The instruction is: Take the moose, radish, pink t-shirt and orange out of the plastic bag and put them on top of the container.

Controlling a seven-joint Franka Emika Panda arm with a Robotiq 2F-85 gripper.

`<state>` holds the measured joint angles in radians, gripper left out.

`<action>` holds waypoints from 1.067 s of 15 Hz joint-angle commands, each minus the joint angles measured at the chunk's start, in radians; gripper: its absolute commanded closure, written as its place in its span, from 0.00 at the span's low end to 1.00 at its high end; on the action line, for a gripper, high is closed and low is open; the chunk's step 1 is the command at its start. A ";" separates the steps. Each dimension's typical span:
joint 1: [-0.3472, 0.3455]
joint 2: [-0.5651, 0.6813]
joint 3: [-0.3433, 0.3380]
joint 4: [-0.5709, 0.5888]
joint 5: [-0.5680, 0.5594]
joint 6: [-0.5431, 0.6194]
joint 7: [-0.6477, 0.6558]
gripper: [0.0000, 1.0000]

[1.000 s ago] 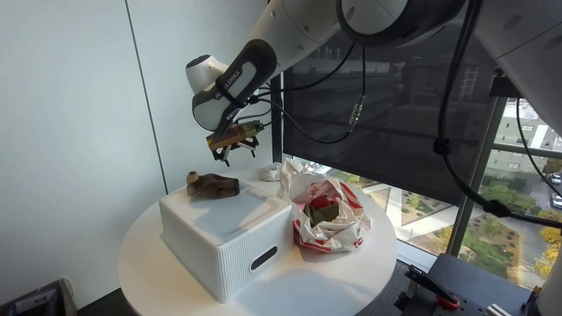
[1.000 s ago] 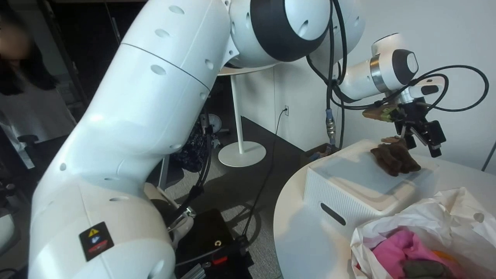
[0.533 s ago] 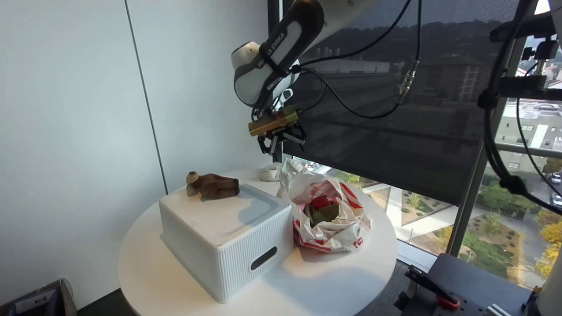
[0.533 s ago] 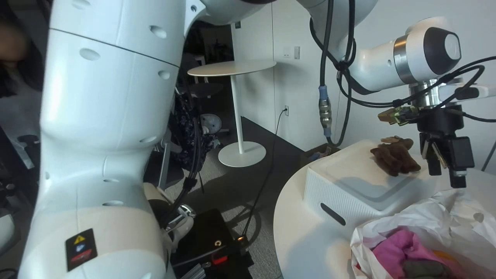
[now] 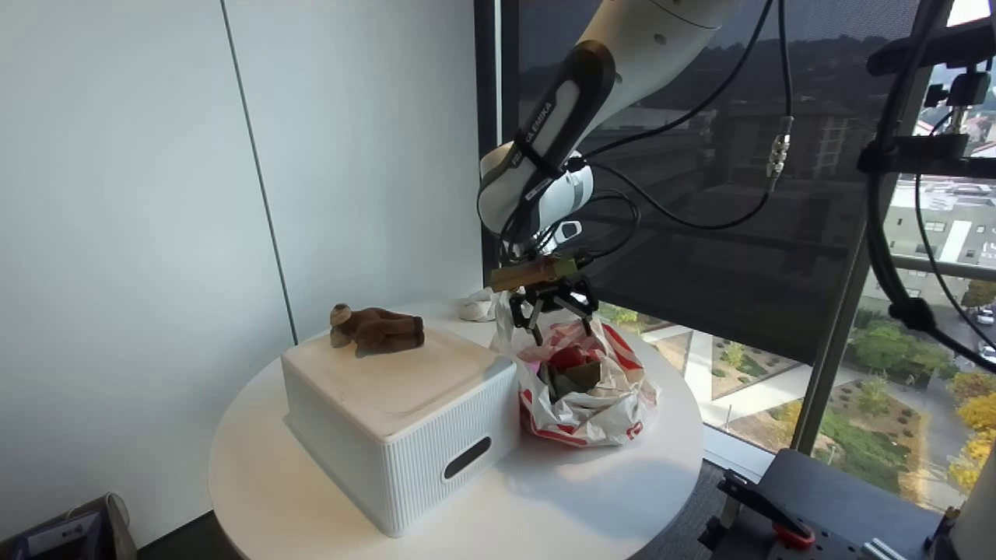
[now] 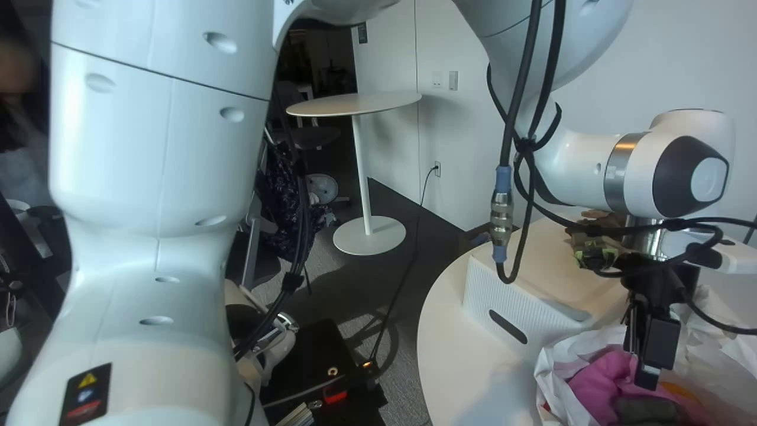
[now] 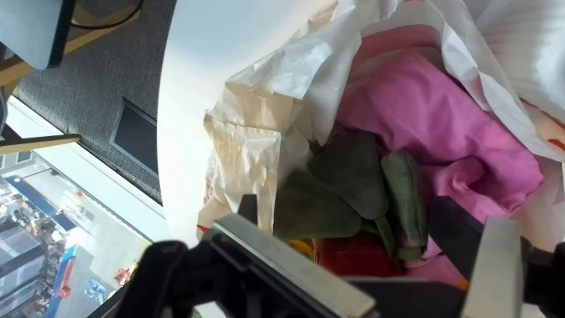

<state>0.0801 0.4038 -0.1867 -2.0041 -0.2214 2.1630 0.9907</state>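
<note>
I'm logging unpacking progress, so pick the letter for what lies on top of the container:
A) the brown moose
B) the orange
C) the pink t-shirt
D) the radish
A, since an exterior view shows the brown moose lying on the container, while the wrist view shows the pink t-shirt inside the plastic bag.

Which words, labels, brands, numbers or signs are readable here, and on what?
"KA EMIKA": on the robot arm; preceding letters partly under a black strap.
Yellow triangle: on the arm's sticker; the sticker's other marks are too small to read.
Pale label below the strap: too small.
Red print on the plastic bag: too blurred.
No readable numbers.
</note>
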 commanded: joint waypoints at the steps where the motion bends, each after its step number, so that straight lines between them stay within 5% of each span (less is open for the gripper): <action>1: -0.019 0.089 0.008 -0.009 0.020 0.181 0.076 0.00; 6: 0.038 0.244 -0.073 0.020 -0.047 0.387 0.183 0.00; 12: 0.181 0.346 -0.268 0.035 -0.179 0.558 0.362 0.00; 13: 0.197 0.357 -0.288 0.036 -0.181 0.571 0.376 0.25; 14: 0.206 0.364 -0.299 0.033 -0.178 0.578 0.388 0.25; 16: 0.226 0.382 -0.320 0.031 -0.169 0.590 0.405 0.42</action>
<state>0.2616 0.7408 -0.4582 -1.9908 -0.3760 2.7172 1.3312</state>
